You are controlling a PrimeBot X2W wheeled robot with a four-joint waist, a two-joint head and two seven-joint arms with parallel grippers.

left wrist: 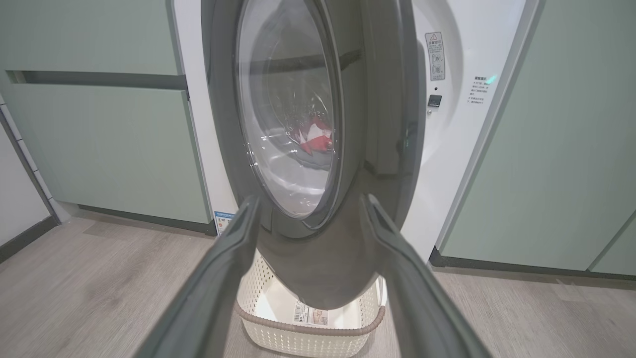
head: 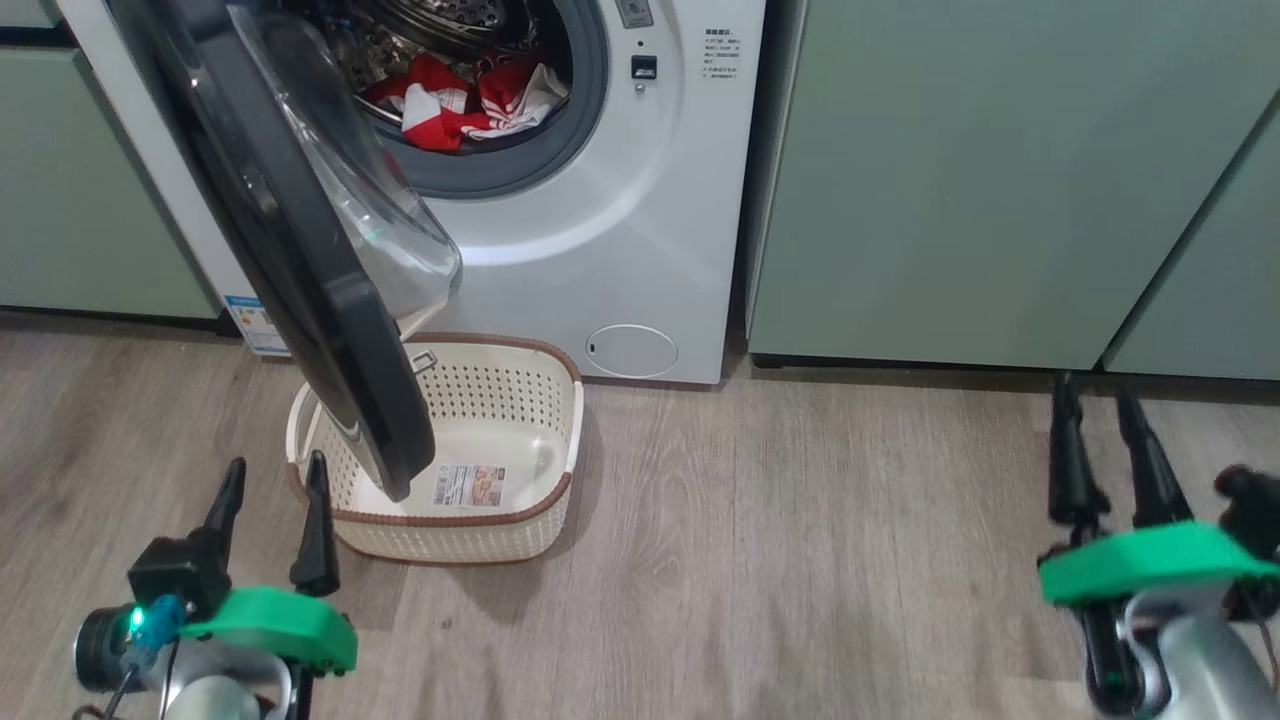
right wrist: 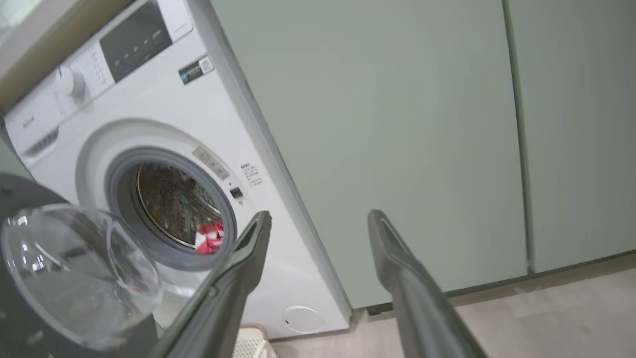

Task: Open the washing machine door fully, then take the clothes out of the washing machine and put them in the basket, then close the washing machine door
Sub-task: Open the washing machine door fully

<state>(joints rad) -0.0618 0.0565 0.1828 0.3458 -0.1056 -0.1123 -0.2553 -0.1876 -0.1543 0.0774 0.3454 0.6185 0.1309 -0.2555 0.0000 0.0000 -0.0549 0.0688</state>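
The washing machine door hangs ajar at upper left above the basket; clothes lie inside the drum.

The clothes lie in the washing machine at upper centre. The washing machine door stands over the basket, centre left.

Left pincer and right pincer — long, dark, tapered; bright green wrist plates, silvery forearms.
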